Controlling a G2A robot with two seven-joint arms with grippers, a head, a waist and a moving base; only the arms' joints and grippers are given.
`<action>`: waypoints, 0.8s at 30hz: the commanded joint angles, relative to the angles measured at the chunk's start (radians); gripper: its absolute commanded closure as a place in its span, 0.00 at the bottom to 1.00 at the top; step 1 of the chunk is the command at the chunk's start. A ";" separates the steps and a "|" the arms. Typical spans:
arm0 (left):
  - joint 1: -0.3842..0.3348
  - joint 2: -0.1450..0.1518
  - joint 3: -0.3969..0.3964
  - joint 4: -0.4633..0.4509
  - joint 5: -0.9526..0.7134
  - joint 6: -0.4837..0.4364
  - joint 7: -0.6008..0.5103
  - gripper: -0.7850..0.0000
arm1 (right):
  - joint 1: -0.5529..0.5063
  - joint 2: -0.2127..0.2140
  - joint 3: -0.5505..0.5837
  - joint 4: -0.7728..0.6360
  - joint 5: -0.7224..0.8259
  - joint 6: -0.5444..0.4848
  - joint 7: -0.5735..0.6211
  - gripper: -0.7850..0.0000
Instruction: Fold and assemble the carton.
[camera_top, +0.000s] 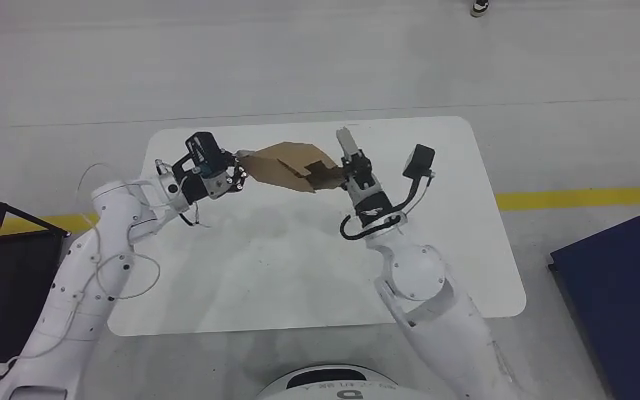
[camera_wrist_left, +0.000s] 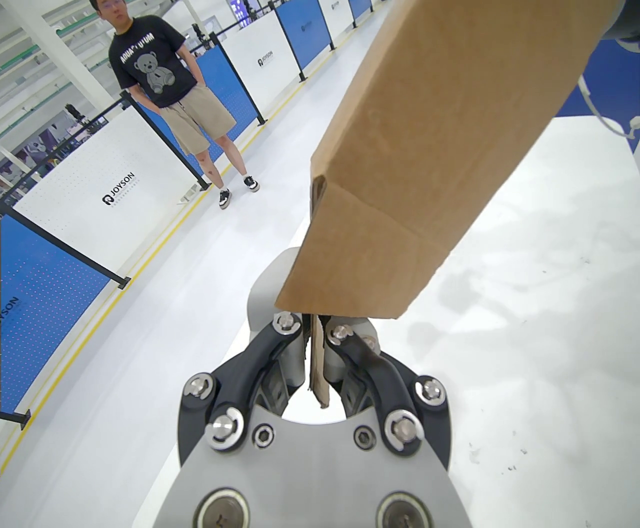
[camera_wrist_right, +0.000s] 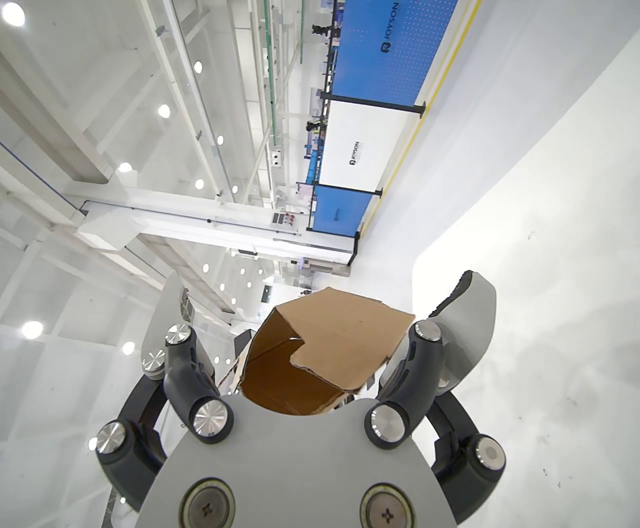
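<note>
Aloft, carton (camera_top: 285, 162) flap pinched in L hand (camera_wrist_left: 314, 345), other end inside spread R hand (camera_wrist_right: 320, 300)

The white table (camera_top: 300, 290) is standing on pale grey floor (camera_top: 320, 60), and a yellow line (camera_top: 570, 198) is running out along the floor from either side of the table. Something flat and dark blue (camera_top: 610, 290) is lying off the table's right edge, a black frame (camera_top: 20, 250) is sitting off its left, and blue-and-white barrier panels (camera_wrist_left: 100, 185) are lining the floor beyond the table
</note>
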 joint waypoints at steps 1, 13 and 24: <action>-0.006 -0.002 0.007 0.006 -0.001 -0.001 -0.009 1.00 | 0.010 -0.004 -0.004 0.001 0.047 -0.024 0.003 0.00; -0.027 -0.014 0.050 0.012 0.005 0.019 -0.067 1.00 | 0.031 -0.013 -0.088 -0.043 0.014 -0.068 0.098 0.00; -0.025 -0.017 0.050 0.007 0.008 0.028 -0.111 1.00 | 0.023 -0.013 -0.131 -0.050 -0.170 -0.049 0.074 0.00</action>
